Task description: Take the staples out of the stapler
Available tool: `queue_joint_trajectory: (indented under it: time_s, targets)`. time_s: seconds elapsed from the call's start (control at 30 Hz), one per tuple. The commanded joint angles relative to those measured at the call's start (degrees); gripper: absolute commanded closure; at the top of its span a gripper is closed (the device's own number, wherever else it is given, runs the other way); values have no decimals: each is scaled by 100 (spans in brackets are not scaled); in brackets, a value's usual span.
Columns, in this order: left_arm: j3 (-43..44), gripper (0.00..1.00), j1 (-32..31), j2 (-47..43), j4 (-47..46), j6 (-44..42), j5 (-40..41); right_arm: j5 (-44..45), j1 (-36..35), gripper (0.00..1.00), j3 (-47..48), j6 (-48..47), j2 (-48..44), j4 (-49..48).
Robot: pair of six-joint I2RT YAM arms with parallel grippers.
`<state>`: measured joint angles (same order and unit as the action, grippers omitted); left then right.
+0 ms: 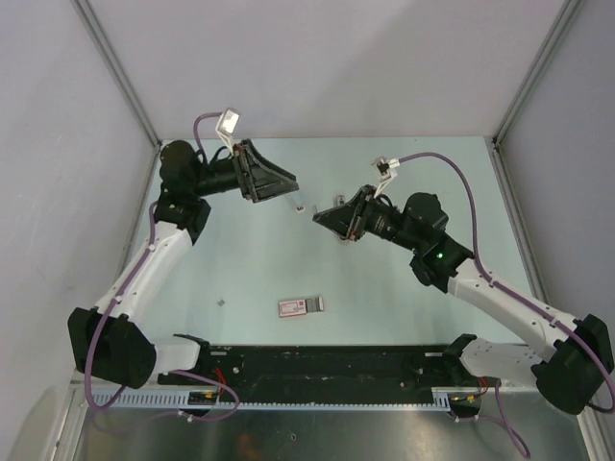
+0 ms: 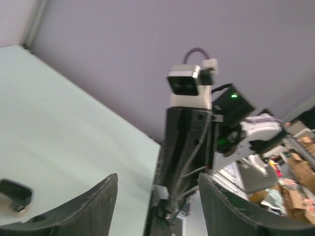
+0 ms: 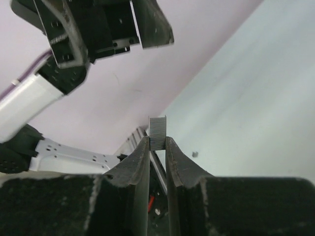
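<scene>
Pinching a small grey strip (image 3: 158,129) over bare table (image 1: 240,274), right gripper (image 3: 157,145) faces left gripper (image 2: 158,183) (spread wide, empty)

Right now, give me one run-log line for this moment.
left end effector: open, empty | right end effector: shut on staple strip | stapler: on table

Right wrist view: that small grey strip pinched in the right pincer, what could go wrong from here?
1. The grey strip sits at the very tips of the right pincer, partly sticking out, so it could slip or twist free.
2. The open left pincer faces it in mid-air; handing over something so small could miss or bump.
3. The stapler lies loose, unheld.
</scene>
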<state>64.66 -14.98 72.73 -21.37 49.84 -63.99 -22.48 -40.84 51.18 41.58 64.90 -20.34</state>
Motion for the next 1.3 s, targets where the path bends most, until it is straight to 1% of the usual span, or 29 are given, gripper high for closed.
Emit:
queue_joint_trajectory:
  time_s: [0.0, 0.1, 0.2, 0.3, 0.5, 0.6, 0.73, 1.07, 1.27]
  targets:
    - [222, 30, 128, -94, 1683, -1831, 419, 224, -119, 94, 112, -521, -243, 1154]
    - [210, 31, 121, -74, 2907, -3228, 1091, 502, -310, 94, 112, -735, -192, 1806]
    - [80, 32, 17, -40, 3767, -4544, 1893, 1127, -763, 94, 117, -883, -29, 2665]
    - [-224, 32, -115, -62, 4215, -5553, 2752, 1961, -1291, 94, 167, -888, 294, 3376]
    - [-890, 34, -453, -191, 4515, -6824, 3924, 3012, -2100, 97, 286, -348, 1105, 4065]
    - [-1196, 35, -606, -236, 4533, -7194, 4239, 3370, -2447, 98, 467, -164, 1519, 4312]
    - [-1421, 37, -660, -225, 4558, -7391, 4389, 3636, -2705, 100, 711, -71, 2015, 4517]
    - [-1526, 38, -688, -346, 4625, -7398, 4330, 4349, -2913, 100, 1330, 114, 2889, 5025]
    - [-1519, 38, -713, -363, 4663, -7338, 4276, 4402, -2930, 100, 1418, 235, 3203, 4998]
